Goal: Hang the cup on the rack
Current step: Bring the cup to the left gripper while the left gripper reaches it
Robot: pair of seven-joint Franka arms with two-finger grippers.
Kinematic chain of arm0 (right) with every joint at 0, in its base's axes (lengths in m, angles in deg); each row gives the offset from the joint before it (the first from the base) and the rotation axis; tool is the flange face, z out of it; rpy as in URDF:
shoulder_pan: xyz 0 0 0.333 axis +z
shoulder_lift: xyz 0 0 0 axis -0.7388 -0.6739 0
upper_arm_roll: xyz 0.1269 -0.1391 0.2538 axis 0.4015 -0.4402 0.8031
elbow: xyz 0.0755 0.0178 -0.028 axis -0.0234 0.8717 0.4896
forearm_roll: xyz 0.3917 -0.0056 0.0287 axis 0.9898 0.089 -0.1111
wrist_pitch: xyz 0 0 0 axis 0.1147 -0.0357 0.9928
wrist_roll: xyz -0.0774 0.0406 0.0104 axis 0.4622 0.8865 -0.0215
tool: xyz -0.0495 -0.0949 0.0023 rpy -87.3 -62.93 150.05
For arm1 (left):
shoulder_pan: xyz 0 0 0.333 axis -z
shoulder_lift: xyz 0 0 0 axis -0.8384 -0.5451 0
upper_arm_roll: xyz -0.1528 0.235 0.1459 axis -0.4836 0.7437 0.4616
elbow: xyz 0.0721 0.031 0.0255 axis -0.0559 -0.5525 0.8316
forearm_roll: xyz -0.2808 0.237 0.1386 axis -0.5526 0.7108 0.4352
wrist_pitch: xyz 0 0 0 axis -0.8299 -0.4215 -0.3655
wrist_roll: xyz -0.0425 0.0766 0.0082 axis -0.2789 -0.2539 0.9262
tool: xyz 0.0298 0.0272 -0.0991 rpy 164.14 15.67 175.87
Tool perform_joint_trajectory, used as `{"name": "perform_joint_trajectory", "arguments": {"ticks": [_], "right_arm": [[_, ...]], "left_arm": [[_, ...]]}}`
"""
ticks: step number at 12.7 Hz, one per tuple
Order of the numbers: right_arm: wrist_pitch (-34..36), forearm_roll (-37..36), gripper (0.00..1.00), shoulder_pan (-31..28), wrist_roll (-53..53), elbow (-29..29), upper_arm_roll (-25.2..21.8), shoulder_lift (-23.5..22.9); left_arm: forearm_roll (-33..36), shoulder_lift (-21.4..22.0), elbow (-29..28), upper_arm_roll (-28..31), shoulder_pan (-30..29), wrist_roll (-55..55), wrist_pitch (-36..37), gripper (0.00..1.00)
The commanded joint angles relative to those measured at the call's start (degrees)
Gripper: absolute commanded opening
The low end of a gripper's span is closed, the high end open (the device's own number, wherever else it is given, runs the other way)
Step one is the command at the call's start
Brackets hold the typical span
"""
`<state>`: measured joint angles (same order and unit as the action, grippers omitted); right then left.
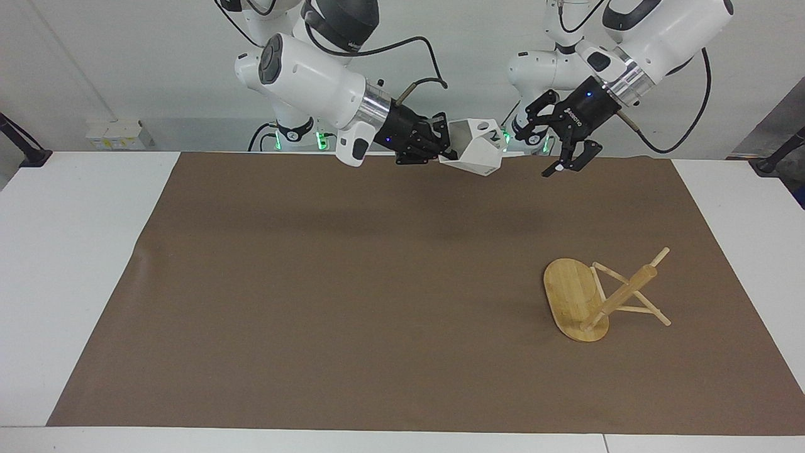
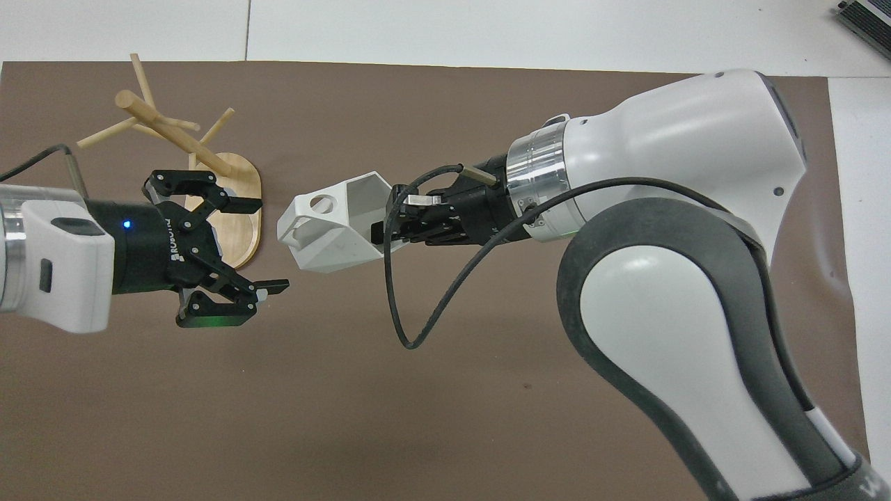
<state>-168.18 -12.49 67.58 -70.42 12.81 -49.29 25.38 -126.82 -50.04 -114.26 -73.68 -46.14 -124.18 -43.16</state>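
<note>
The white faceted cup (image 1: 476, 148) (image 2: 327, 229) hangs in the air on its side, over the middle part of the mat. My right gripper (image 1: 445, 148) (image 2: 390, 226) is shut on its rim, and the holed handle points toward the left gripper. My left gripper (image 1: 534, 151) (image 2: 270, 243) is open and stops just short of the cup's handle end, apart from it. The bamboo rack (image 1: 622, 292) (image 2: 167, 132) stands on its oval base (image 1: 569, 292) (image 2: 243, 181) toward the left arm's end of the table, with nothing on its pegs.
A brown mat (image 1: 346, 283) covers most of the white table (image 1: 69, 251). A black cable (image 2: 418, 320) loops down from the right wrist.
</note>
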Motion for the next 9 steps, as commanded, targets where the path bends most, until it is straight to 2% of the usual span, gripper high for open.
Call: {"name": "perform_joint_trajectory", "arguments": {"ticks": [1, 4, 9], "right_arm": [[-0.92, 2.37, 0.0, -0.17, -1.3, 0.25, 0.2, -0.05], [-0.84, 2.64, 0.0, -0.17, -1.48, 0.24, 0.2, -0.14], [-0.84, 3.43, 0.0, -0.17, -1.57, 0.25, 0.2, -0.23]], "left_arm": [[-0.7, -1.56, 1.25, 0.7, 1.47, -0.47, -1.65, 1.0], [-0.96, -3.5, 1.78, 0.7, 3.84, -0.57, -2.61, 1.0], [-1.23, -4.2, 2.84, -0.26, 4.99, 0.14, -3.93, 1.0]]}}
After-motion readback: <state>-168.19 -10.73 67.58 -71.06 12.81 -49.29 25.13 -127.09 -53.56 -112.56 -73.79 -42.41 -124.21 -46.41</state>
